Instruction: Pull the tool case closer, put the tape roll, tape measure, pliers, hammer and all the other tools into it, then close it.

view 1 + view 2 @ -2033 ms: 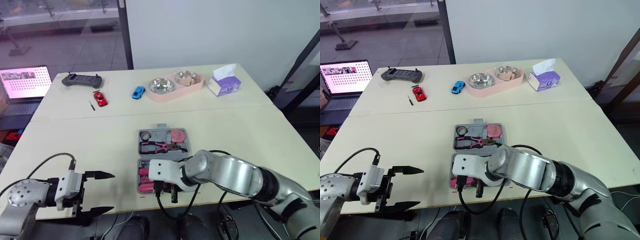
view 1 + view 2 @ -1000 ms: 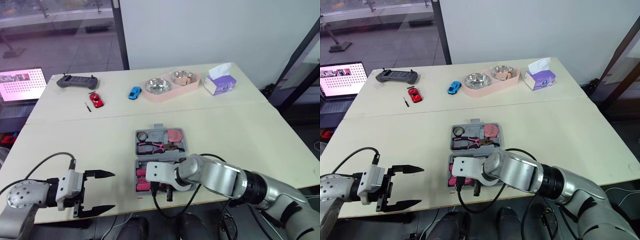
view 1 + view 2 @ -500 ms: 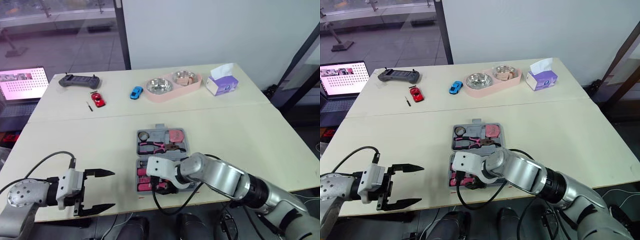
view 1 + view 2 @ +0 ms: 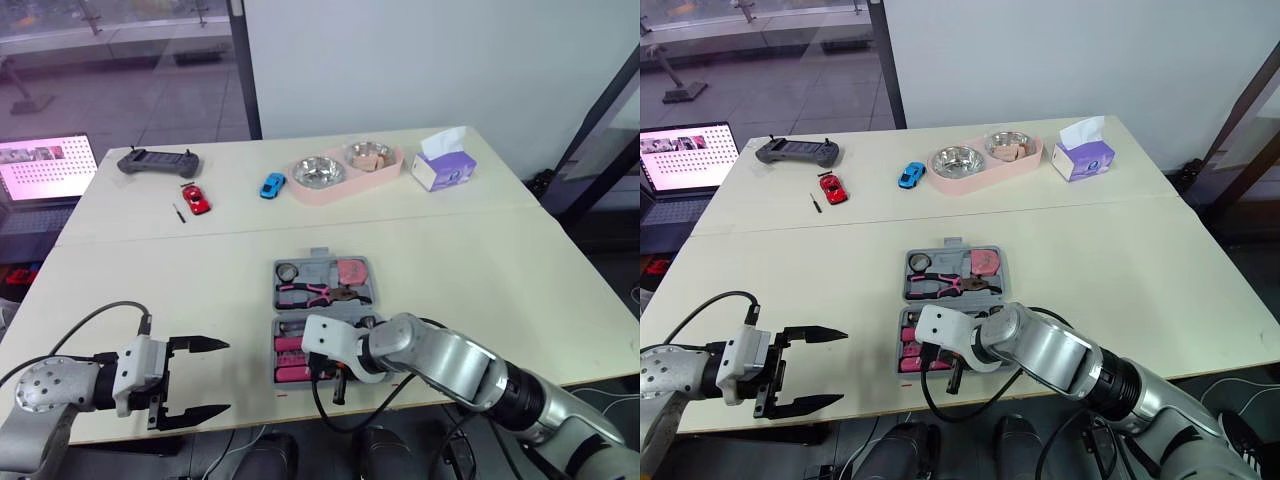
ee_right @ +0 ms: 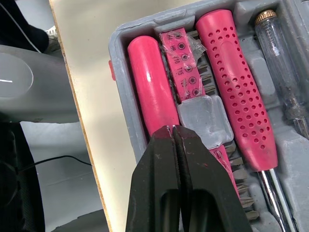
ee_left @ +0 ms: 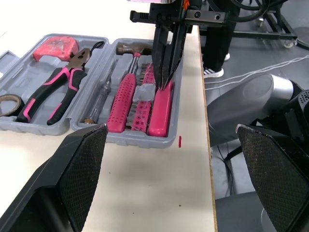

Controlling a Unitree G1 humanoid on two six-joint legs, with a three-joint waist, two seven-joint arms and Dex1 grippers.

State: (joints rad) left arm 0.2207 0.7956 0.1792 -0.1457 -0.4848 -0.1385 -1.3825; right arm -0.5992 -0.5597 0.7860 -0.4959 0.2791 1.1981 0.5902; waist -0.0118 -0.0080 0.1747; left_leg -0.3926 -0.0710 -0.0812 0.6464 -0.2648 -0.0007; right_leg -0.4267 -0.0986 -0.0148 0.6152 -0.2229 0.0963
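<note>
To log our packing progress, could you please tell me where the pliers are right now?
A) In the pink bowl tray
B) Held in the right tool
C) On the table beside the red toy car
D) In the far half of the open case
D: the pliers lie in the far half of the open case, and the right tool is shut with nothing in it.

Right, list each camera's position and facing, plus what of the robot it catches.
Eye views: on the head, looking forward and down at the table; both arms show, left end effector open.
Left wrist view: on the left wrist, facing the open tool case; its own fingers frame it.
Right wrist view: on the right wrist, close over the pink handles; right end effector shut.
Both wrist views share the case.
</note>
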